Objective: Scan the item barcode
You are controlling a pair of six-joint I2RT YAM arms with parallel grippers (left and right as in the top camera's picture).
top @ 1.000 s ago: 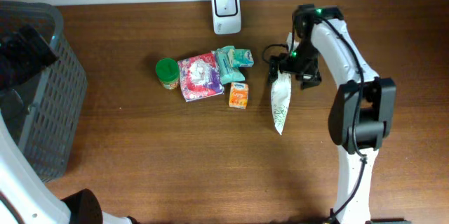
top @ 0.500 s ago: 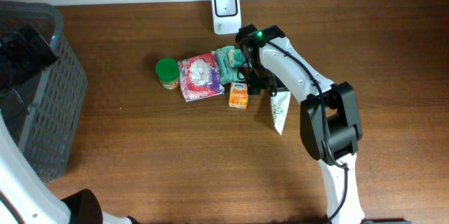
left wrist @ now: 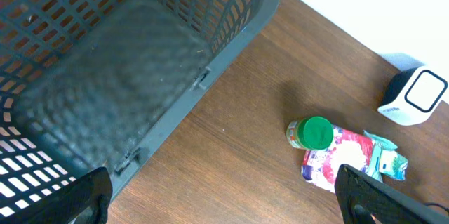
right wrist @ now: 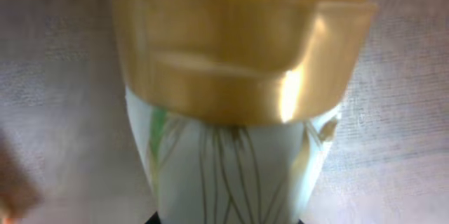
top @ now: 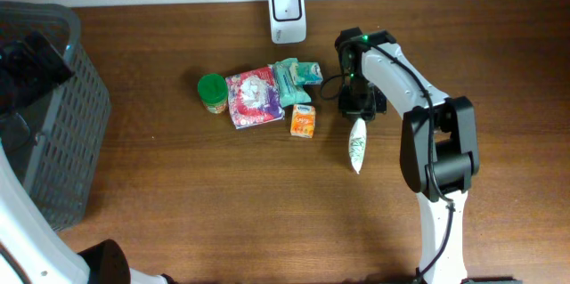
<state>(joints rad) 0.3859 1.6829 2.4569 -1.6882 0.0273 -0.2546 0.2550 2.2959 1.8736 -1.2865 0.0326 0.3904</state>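
A white pouch with green line drawings and a gold band lies on the wooden table, right of the item pile. My right gripper sits on its upper end. In the right wrist view the pouch fills the frame and sits squeezed between the jaws, of which only dark tips show at the bottom edge. The white scanner stands at the table's back edge. My left gripper hangs open above the table beside the basket, holding nothing.
A pile lies left of the pouch: a green-lidded jar, a pink packet, a teal packet and a small orange carton. A grey mesh basket stands at the table's left end.
My right gripper swung left over the orange carton, then back right onto the pouch's top end, and closed there. The pouch now looks narrower. The left arm has not moved.
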